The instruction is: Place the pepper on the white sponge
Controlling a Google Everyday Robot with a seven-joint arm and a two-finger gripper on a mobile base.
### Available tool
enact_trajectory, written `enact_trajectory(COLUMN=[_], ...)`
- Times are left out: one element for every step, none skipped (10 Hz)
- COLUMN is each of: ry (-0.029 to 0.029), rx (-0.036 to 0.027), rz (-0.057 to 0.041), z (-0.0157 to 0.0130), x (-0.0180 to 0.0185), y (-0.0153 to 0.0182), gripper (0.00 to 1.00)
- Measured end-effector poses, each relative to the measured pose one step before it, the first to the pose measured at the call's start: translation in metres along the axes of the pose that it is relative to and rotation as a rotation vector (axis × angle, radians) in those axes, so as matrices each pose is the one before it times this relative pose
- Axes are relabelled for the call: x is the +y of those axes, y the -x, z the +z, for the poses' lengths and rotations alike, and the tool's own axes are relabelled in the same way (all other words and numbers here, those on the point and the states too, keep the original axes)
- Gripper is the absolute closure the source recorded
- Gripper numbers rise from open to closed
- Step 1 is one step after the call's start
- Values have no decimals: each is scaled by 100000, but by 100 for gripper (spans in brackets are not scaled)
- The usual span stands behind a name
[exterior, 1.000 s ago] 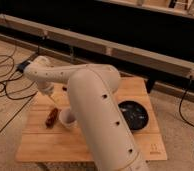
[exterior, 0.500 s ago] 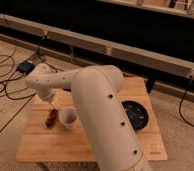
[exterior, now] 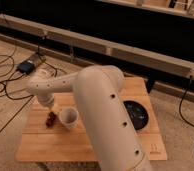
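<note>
Camera view shows a tiny dark red lump [exterior: 51,119] near the left edge of the wooden worktop [exterior: 45,145]. I think it is the pepper, but it is too small to be sure. It lies just left of the white cup [exterior: 69,118]. The claw [exterior: 51,109] is right above it, so close that it may be touching. I cannot tell if the claw is apart, together or clamped on the lump.

I cannot see the white sponge anywhere. It may be hiding behind the big white arm [exterior: 105,110], which covers the middle of the worktop.

What has changed? A moment ago the arm's bend was higher up and the claw was above the worktop. Now the arm has dipped lower and the claw has come down onto the red lump. That looks like the grab step, so the job has only just started. The pepper is not lifted yet, and it must be carried to the sponge after that.

Farther right sits the dark bowl [exterior: 136,114], well apart from the claw. Black wires [exterior: 5,85] lie on the floor to the left.
</note>
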Motion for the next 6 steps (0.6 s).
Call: enact_trajectory(ry=[454,284,347,408,307,289], rx=[-708,-454,-493,-390,-296,-287], rz=[212,207,284,287,298,401], z=[461,343,360,332,256,275], x=[239,178,203,211,152,146], y=[416,229,209,165,125,87], gripper=[36,36,36,37,42,52])
